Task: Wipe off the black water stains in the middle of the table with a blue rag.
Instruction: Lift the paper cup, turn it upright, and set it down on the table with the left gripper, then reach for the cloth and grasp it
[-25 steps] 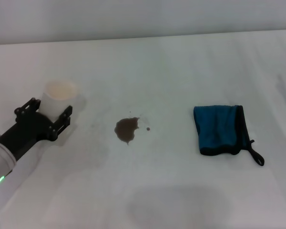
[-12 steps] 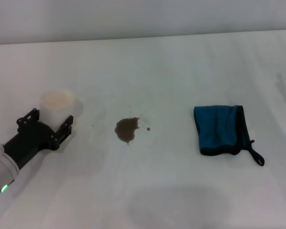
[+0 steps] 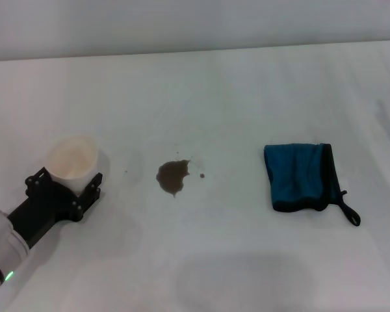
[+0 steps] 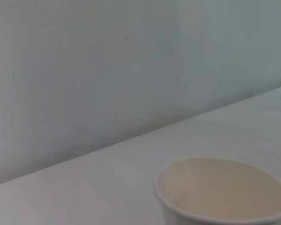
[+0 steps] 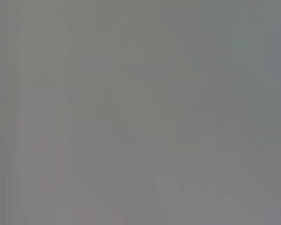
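Note:
The black water stains [image 3: 173, 176] lie as a small dark blotch with specks in the middle of the white table [image 3: 234, 97]. The blue rag [image 3: 299, 177] lies folded flat to the right of the stains, its black loop at the near right corner. My left gripper [image 3: 66, 177] is at the left side of the table, well left of the stains, with its black fingers on either side of a white cup [image 3: 71, 156]. The cup also shows in the left wrist view [image 4: 222, 192]. The right gripper is out of view; the right wrist view shows only plain grey.
A pale wall runs behind the table's far edge [image 3: 195, 49]. A faint smear marks the table at the far right [image 3: 385, 117].
My left gripper and the white cup between its fingers have moved together toward the near left of the table. The stains and the rag have not moved.

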Controlling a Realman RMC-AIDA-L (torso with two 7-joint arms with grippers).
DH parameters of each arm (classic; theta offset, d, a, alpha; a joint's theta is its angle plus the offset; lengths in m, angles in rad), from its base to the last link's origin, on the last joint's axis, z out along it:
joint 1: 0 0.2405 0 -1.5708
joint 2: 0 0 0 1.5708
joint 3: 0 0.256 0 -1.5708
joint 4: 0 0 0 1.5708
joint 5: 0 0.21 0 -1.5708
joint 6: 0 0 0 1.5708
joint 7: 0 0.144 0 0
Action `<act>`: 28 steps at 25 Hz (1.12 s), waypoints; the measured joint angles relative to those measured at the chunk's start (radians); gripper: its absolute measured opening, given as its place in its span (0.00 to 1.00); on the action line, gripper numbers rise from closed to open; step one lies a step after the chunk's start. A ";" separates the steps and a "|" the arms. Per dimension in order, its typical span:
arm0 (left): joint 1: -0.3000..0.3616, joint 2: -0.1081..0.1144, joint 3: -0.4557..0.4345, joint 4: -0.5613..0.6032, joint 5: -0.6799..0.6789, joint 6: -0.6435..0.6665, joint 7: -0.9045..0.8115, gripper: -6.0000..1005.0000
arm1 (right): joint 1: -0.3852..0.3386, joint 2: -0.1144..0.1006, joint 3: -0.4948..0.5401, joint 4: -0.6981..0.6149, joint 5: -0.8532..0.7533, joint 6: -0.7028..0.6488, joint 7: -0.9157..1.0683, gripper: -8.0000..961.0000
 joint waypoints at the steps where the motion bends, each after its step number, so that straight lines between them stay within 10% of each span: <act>1: 0.001 0.000 0.000 0.000 0.000 0.001 0.000 0.63 | 0.000 0.000 -0.001 0.000 0.000 0.000 0.000 0.90; 28: 0.049 0.005 0.002 0.002 -0.034 0.028 -0.010 0.89 | 0.003 0.000 -0.002 -0.014 0.000 -0.012 0.000 0.90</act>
